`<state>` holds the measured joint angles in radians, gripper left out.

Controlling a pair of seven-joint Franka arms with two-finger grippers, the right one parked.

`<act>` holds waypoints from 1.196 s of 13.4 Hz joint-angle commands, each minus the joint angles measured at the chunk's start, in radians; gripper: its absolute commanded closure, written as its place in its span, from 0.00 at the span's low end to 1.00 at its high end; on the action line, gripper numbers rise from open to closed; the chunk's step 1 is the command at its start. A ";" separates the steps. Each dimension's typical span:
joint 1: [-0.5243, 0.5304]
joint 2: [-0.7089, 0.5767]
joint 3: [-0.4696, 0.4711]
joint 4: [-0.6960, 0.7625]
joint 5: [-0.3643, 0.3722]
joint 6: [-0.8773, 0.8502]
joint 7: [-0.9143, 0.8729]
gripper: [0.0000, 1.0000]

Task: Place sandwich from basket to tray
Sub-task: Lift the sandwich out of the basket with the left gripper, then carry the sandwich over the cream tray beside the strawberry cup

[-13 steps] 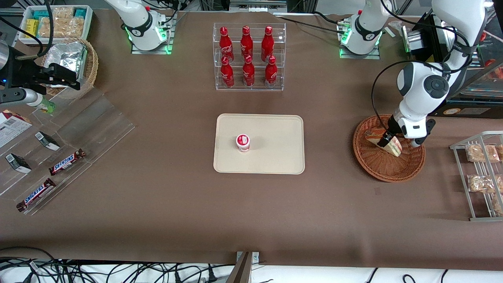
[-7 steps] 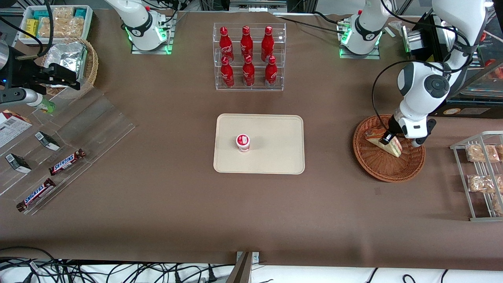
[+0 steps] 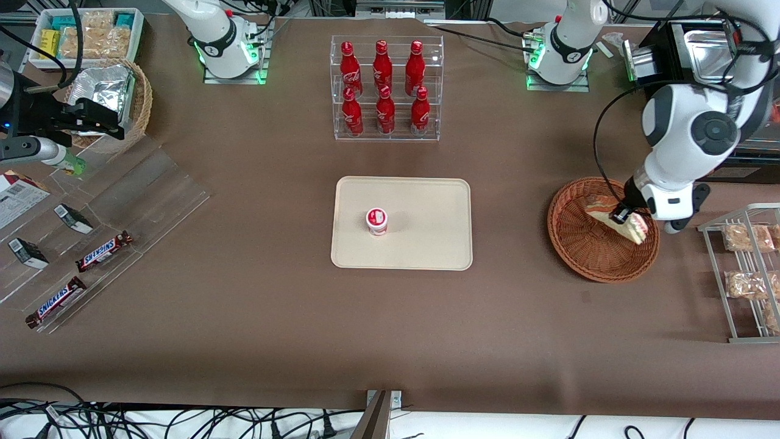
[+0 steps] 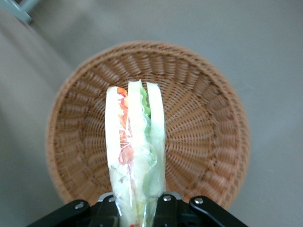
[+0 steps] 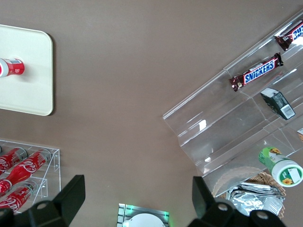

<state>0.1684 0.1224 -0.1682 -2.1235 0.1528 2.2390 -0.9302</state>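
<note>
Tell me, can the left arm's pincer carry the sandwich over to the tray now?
Probably yes. The pincer is shut on the sandwich above the basket, and bare tabletop lies between it and the tray. Only a small red-and-white cup stands on the tray, leaving room.

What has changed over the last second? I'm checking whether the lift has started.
The left arm's end effector, shut on the triangular pale-bread sandwich, has lifted it above the round reddish-brown wicker basket. The basket, rectangular cream-beige tray and small red-and-white cup stayed put.
</note>
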 commanded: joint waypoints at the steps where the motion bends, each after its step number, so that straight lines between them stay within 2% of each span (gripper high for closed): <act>1: -0.006 0.009 -0.039 0.198 0.008 -0.241 0.094 1.00; 3: -0.012 0.035 -0.075 0.334 -0.044 -0.390 0.204 1.00; 6: -0.018 0.057 -0.166 0.407 -0.084 -0.432 0.272 1.00; 12: -0.023 0.132 -0.446 0.439 -0.064 -0.371 0.312 1.00; 14: -0.082 0.179 -0.473 0.442 -0.010 -0.316 0.369 1.00; 16: -0.141 0.239 -0.471 0.459 0.002 -0.297 0.418 1.00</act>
<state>0.0680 0.2801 -0.6368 -1.7213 0.1230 1.9356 -0.5790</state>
